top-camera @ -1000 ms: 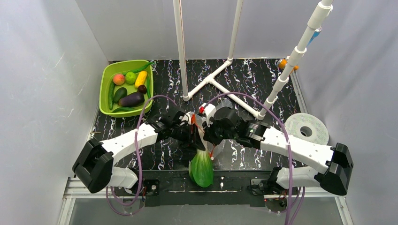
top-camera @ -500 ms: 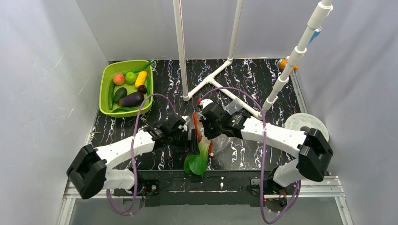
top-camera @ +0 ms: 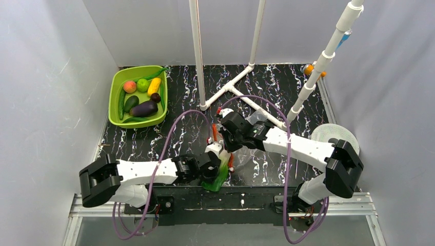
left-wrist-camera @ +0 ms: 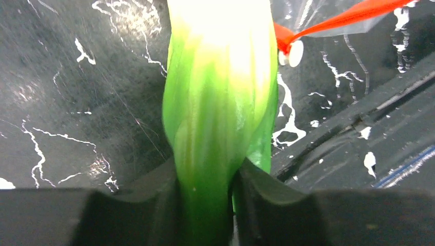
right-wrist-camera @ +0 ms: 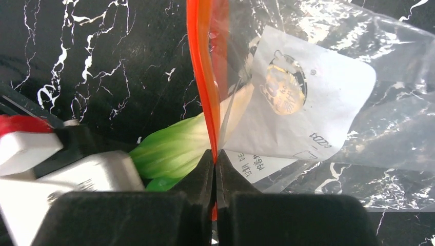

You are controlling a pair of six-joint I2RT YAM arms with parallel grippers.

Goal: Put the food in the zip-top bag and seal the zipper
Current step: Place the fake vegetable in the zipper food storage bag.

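My left gripper (top-camera: 216, 171) (left-wrist-camera: 208, 205) lies low near the table's front edge, shut on the leafy end of the white-stalked green vegetable (top-camera: 218, 182) (left-wrist-camera: 220, 102). The vegetable's pale stalk end points into the mouth of the clear zip-top bag (top-camera: 245, 154) (right-wrist-camera: 318, 61). My right gripper (top-camera: 225, 147) (right-wrist-camera: 215, 161) is shut on the bag's red-orange zipper (top-camera: 214, 134) (right-wrist-camera: 202, 77) and holds that edge up. The vegetable (right-wrist-camera: 179, 146) shows just left of the strip. The rest of the food, eggplant (top-camera: 144, 108) included, sits in the green tray (top-camera: 115, 82) at the back left.
A white PVC pipe frame (top-camera: 231, 89) stands behind the bag, with a slanted pipe (top-camera: 320, 61) at the right. A white round disc (top-camera: 335, 142) lies at the right edge. The black front rail (top-camera: 246, 197) runs just below the vegetable.
My left gripper opened, dropped back toward the front edge and shut on the vegetable's leafy end. The right gripper moved down with the zipper edge and is still moving.
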